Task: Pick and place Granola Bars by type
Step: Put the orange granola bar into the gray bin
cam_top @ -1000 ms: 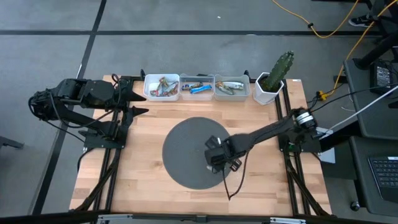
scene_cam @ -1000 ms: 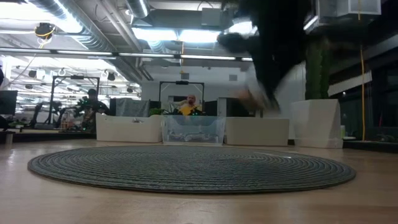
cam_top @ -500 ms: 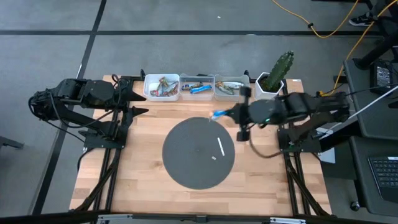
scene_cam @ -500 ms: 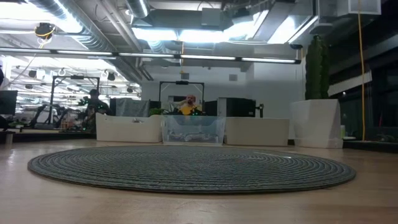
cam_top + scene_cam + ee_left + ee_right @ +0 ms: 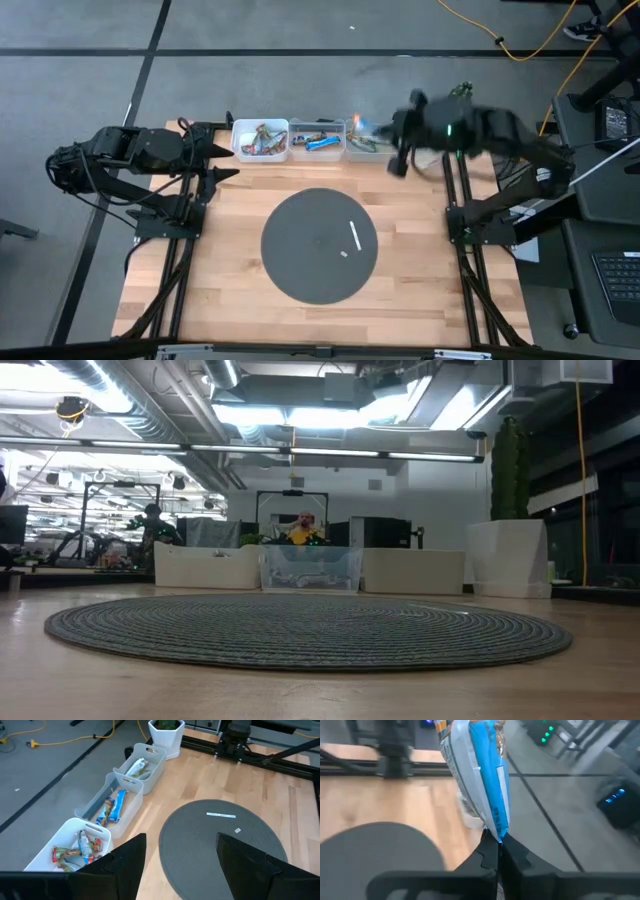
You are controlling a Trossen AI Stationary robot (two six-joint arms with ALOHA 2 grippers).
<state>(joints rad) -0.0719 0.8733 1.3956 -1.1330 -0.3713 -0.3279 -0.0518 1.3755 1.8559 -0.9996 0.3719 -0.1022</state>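
The table (image 5: 230, 290) is showing pale, smooth-planked wood with a light sheen. The round mat (image 5: 300, 250) is looking like matt grey woven cord, ribbed in rings. At twelve o'clock, the bins (image 5: 107, 807) are appearing as translucent white plastic, holding crinkly, glossy foil bars (image 5: 116, 806). The blue bar (image 5: 487, 775) is gleaming as shiny film between matt black fingers (image 5: 485, 857).

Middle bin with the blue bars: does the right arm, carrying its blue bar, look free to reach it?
Probably yes. The right gripper, shut on a blue bar, is near the bins, and the middle bin is open-topped.
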